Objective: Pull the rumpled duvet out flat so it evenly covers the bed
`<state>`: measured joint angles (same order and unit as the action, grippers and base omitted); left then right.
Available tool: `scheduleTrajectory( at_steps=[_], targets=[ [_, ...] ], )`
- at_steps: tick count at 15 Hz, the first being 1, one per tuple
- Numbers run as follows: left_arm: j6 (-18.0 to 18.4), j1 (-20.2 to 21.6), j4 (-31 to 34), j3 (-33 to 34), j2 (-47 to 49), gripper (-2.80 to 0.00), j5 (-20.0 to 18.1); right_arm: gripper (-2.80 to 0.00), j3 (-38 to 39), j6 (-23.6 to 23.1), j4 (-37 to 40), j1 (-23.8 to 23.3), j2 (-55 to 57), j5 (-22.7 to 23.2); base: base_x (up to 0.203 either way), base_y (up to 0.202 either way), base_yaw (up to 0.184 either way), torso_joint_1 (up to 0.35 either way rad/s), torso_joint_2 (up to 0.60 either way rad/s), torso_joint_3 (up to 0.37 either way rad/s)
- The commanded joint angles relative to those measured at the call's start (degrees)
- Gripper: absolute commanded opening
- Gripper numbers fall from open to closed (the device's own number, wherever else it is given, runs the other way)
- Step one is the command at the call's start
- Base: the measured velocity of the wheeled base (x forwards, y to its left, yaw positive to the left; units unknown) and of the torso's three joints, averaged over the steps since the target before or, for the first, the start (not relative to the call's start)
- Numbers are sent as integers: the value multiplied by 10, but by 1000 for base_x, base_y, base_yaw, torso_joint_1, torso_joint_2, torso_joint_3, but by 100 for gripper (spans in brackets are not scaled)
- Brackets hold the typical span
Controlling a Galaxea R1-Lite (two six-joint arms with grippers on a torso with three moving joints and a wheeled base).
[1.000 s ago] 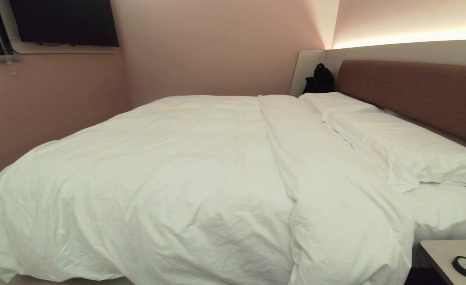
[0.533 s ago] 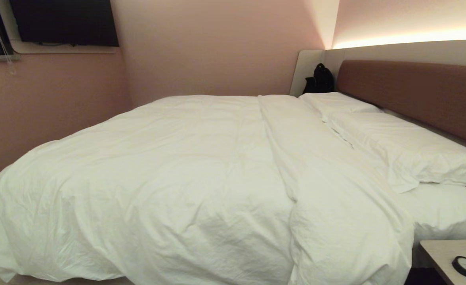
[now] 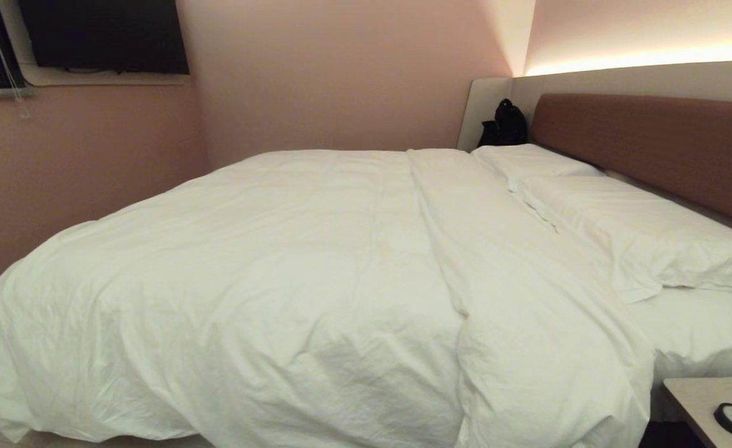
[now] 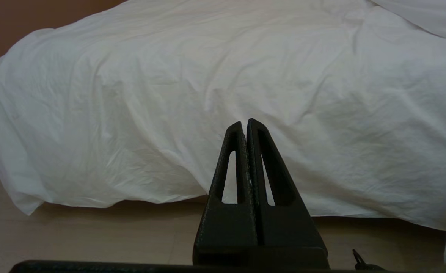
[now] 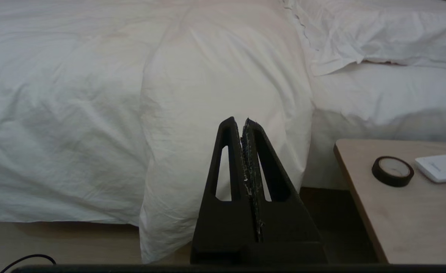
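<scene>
The duvet (image 3: 266,274) lay spread over most of the bed (image 3: 696,330), covering it from the foot end up to the pillows (image 3: 627,230) at the brown headboard (image 3: 652,149). It was not flat: a long ridge ran across the bed, and a thick fold hung over the near edge down to the floor (image 4: 75,239). At the foot-end corner the cloth draped close to the floor. Between the fold and the pillows a strip of the mattress sheet showed bare at the near edge.

The left hand (image 4: 244,122) was fully closed, holding nothing, short of the duvet's near side. The right hand (image 5: 240,120) was likewise closed and empty, facing the hanging fold.

A bedside tabletop (image 5: 397,212) stood beside the head-end corner, carrying a roll of black tape (image 5: 392,171) and a white flat device (image 5: 441,167). A black bag (image 3: 503,124) stood at the far end of the headboard.
</scene>
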<state>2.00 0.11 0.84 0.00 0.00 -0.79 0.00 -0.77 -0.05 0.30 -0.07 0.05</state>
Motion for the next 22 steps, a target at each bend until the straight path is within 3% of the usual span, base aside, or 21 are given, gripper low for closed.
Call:
scheduleTrajectory(
  at_steps=[1, 22],
  targets=[
    [0, 0, 0, 0, 0, -280, 0, -280, 0, 0, 0, 0, 1, 0, 3, 122, -9, 6, 4, 2],
    [3, 0, 0, 0, 0, -280, 0, -280, 0, 0, 0, 0, 1, 0, 0, 195, 0, 3, 2, 2]
  ],
)
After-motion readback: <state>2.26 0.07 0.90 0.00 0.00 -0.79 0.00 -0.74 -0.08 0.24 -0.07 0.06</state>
